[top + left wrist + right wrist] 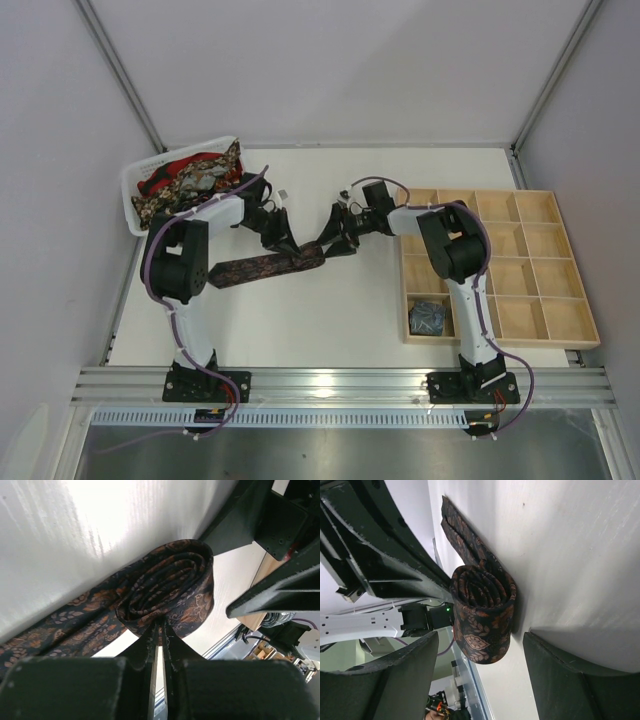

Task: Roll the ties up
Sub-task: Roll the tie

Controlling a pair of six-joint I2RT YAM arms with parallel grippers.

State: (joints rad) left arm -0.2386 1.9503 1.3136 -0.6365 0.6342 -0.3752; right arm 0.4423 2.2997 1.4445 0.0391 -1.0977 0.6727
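A white bin (pixel 128 195) stands at the upper left of the top view. It holds a heap of loose ties (pixel 175 185). Red and gold-black cloth show, but their number cannot be told.

Right of the bin, one brown tie (pixel 265 266) lies on the bench (pixel 330 310) near the middle of the frame. Its flat tail runs to the lower left and its right end is wound into a coil.

The left claw (pixel 159 630) is narrow. Its tips are pinched on the coil's outer wrap, as the left wrist view shows.

The right claw (pixel 481 637) stands wide. The coil sits between its two fingers (pixel 385 680) and is apart from both.

At the right of the top view lies a wooden tray (pixel 590 320) split into a grid of square compartments. The right arm hides part of the grid. One grey coil (pixel 428 316) sits in the lower-left compartment, and the other compartments in view hold nothing.

In all there are two containers, two claws, one tie on the bench and one coil in the tray.
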